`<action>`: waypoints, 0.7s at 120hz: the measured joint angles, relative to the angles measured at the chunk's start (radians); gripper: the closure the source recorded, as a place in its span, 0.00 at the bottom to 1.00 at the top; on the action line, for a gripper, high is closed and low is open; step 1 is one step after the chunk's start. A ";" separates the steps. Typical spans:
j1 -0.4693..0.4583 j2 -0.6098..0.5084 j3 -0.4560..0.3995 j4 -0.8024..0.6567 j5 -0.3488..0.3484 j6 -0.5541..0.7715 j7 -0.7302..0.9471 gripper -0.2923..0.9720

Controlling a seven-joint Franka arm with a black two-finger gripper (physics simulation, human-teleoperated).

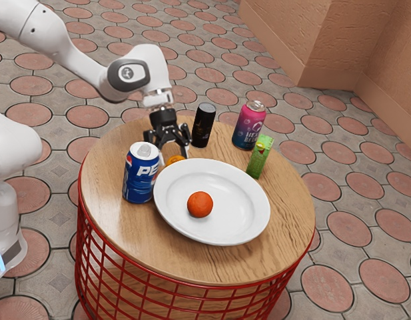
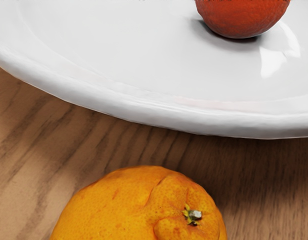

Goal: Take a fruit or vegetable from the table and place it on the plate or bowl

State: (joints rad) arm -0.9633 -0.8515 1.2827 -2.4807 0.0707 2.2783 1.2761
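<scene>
An orange (image 1: 174, 160) lies on the round wooden table (image 1: 125, 220), just behind the rim of a white plate (image 1: 238, 220). My gripper (image 1: 170, 151) hangs right above this orange, open, with its fingers spread and the fruit below them, apart from it. In the wrist view the orange (image 2: 144, 207) sits close under the hand, stem up, with the plate's rim (image 2: 144, 100) just beyond it. A darker, red-orange fruit (image 1: 200, 204) rests in the middle of the plate and appears again in the wrist view as the red-orange fruit (image 2: 241, 17).
A blue Pepsi can (image 1: 140, 172) stands close beside the gripper at the exterior view's left. A black can (image 1: 204, 125), a pink can (image 1: 248, 125) and a green carton (image 1: 260, 156) stand along the table's far side. The table has a red wire base (image 1: 125, 287).
</scene>
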 joint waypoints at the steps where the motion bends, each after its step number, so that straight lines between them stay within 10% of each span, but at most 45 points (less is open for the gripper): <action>1: -0.001 0.000 0.000 0.000 -0.001 0.000 0.000 0.23; 84: -0.067 0.003 0.037 0.000 -0.005 0.046 -0.026 0.27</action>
State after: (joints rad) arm -1.0306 -0.8485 1.3194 -2.4807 0.0657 2.3247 1.2497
